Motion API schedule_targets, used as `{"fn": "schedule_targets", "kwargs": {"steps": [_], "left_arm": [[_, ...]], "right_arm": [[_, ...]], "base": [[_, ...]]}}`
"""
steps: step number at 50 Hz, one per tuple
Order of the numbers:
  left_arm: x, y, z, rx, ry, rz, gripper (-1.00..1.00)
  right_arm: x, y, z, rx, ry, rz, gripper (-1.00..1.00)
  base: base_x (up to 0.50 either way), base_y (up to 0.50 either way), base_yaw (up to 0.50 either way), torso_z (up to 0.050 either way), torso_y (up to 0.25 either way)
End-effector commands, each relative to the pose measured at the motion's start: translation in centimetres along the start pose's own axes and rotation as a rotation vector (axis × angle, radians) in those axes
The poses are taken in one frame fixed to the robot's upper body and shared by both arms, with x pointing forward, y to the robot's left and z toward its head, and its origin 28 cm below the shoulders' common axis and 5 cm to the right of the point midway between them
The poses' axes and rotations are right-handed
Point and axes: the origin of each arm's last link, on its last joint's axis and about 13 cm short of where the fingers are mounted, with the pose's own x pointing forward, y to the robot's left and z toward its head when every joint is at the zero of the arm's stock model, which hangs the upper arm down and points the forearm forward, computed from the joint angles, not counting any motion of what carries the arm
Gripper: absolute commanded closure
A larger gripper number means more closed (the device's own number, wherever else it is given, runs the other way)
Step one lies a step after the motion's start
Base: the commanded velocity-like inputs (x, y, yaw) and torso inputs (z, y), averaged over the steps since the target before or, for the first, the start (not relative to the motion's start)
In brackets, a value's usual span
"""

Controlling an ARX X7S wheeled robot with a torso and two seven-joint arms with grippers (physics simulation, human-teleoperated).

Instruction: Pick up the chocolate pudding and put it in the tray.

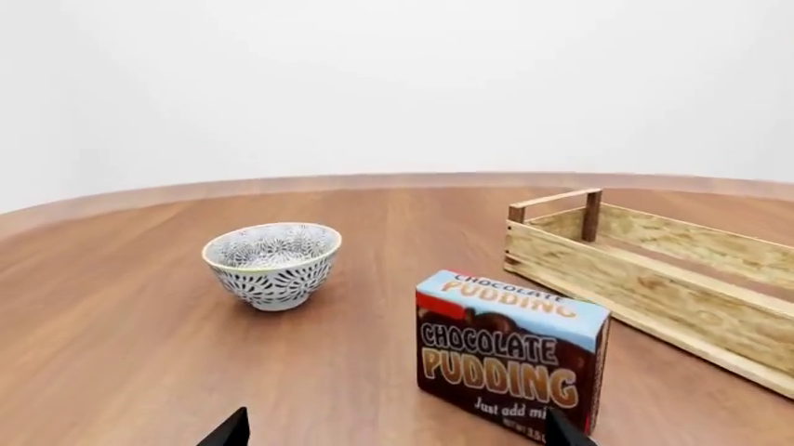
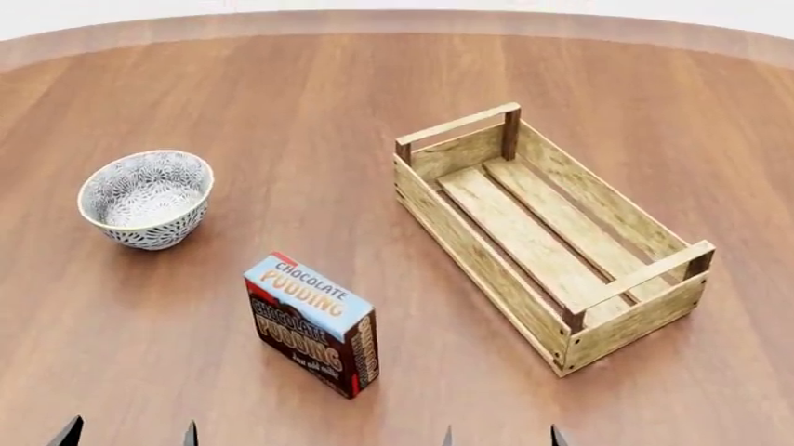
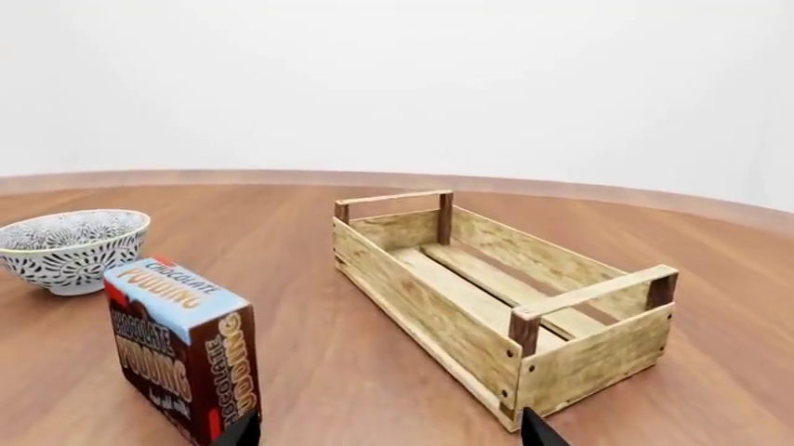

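Observation:
The chocolate pudding (image 2: 310, 323) is a small carton with a light blue top and dark brown front, standing upright on the wooden table. It also shows in the left wrist view (image 1: 511, 349) and the right wrist view (image 3: 182, 346). The tray (image 2: 546, 237), a long light-wood slatted crate, lies to its right and holds nothing; it shows in both wrist views (image 1: 657, 283) (image 3: 496, 297). My left gripper (image 2: 128, 435) is open and empty at the near edge, left of the pudding. My right gripper (image 2: 500, 437) is open and empty, near the tray's near corner.
A grey-white patterned round bowl (image 2: 147, 198) stands at the left, beyond the pudding; it shows in the left wrist view (image 1: 273, 263) too. The round brown wooden table (image 2: 310, 111) curves away at the far edge. A plain white wall lies behind.

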Motion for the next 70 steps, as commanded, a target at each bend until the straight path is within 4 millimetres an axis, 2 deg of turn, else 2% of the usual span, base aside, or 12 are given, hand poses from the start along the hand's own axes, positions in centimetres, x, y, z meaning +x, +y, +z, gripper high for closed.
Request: {"fn": "schedule_targets", "kwargs": {"steps": [1, 48, 50, 53, 57, 58, 61, 65, 70], "left_arm": [[-0.1, -0.1, 0.1, -0.006, -0.002, -0.004, -1.00], [-0.5, -0.1, 0.6, -0.032, -0.004, -0.040, -1.00], [-0.4, -0.1, 0.4, -0.035, -0.001, -0.038, -1.00], [-0.3, 0.0, 0.4, -0.037, 0.000, -0.034, -1.00], [-0.5, 0.1, 0.6, -0.042, -0.004, -0.038, -1.00], [-0.4, 0.1, 0.6, -0.045, -0.005, -0.037, -1.00], [-0.3, 0.1, 0.6, -0.047, -0.004, -0.038, -1.00], [-0.2, 0.0, 0.5, -0.047, -0.001, -0.039, -1.00], [-0.3, 0.0, 0.5, -0.050, 0.004, -0.050, -1.00]], "right_arm": [[0.0, 0.1, -0.1, 0.005, 0.001, 0.006, -1.00], [-0.2, 0.2, 0.5, 0.031, -0.006, 0.015, -1.00], [-0.2, 0.4, 1.0, 0.075, -0.023, 0.040, -1.00], [0.2, 0.6, 1.4, 0.053, -0.004, 0.068, -1.00], [1.8, 0.5, 3.0, 0.083, 0.003, 0.192, -1.00], [1.9, 0.6, 3.1, 0.082, 0.037, 0.283, -1.00], [2.2, 0.4, 2.7, 0.033, 0.039, 0.320, -1.00], [1.9, 0.0, 2.2, 0.025, 0.067, 0.363, -1.00], [0.5, -0.7, 2.2, 0.050, 0.068, 0.409, -1.00]], "base": [[0.28, 0.03, 0.00, 0.000, 0.000], [0.31, 0.00, 0.00, 0.000, 0.000], [0.05, 0.00, 0.00, 0.000, 0.000], [0.00, 0.00, 0.00, 0.000, 0.000], [0.00, 0.00, 0.00, 0.000, 0.000], [0.00, 0.00, 0.00, 0.000, 0.000], [0.00, 0.00, 0.00, 0.000, 0.000], [0.00, 0.00, 0.00, 0.000, 0.000], [0.00, 0.00, 0.00, 0.000, 0.000]]}}
